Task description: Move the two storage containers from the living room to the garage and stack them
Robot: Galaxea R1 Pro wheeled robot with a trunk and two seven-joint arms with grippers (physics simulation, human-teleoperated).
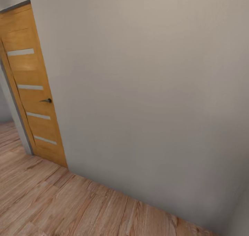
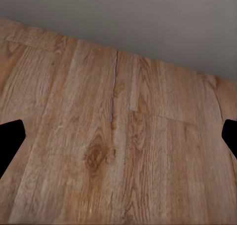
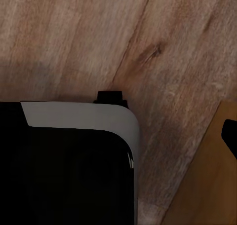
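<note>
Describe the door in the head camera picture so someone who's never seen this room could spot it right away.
Start from the big plain grey wall above the light wood-plank floor. At that wall's left end stands a honey-coloured wooden door. It stands out by its four narrow pale horizontal strips, stacked down its face, and a small dark lever handle on its right edge.

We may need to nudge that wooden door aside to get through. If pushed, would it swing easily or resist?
The wooden door looks shut in its frame, so it would probably resist a push as one rigid panel, not flex. Its lever handle suggests a latch may hold it now. It looks full-height and solid, so likely fairly heavy.
</note>
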